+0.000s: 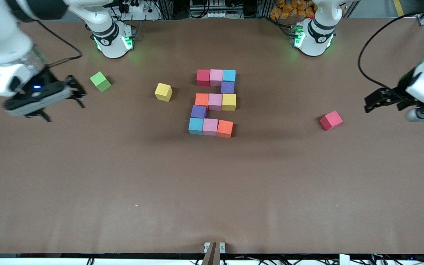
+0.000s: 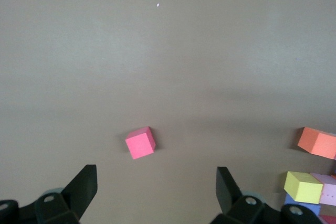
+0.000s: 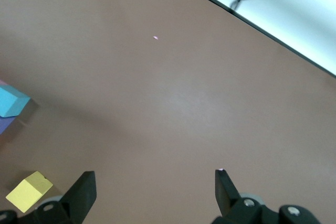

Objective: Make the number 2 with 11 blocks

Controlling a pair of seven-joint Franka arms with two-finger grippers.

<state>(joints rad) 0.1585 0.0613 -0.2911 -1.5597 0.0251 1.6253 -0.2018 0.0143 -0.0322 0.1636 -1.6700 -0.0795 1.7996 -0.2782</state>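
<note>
We find the blocky multicoloured digit 2 [image 1: 215, 102] complete at the brown surface [image 1: 212, 184] centre; left gripper [image 1: 375, 100] at three o'clock and right gripper [image 1: 76, 92] at nine o'clock hover released, withdrawn clear of it.

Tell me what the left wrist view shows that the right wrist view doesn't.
Only the left wrist view: the loose red cube, the left end effector open above the table, and an orange block of the number 2. Only the right wrist view: the loose yellow cube, the right end effector open, and the table edge. Both: brown table.
</note>
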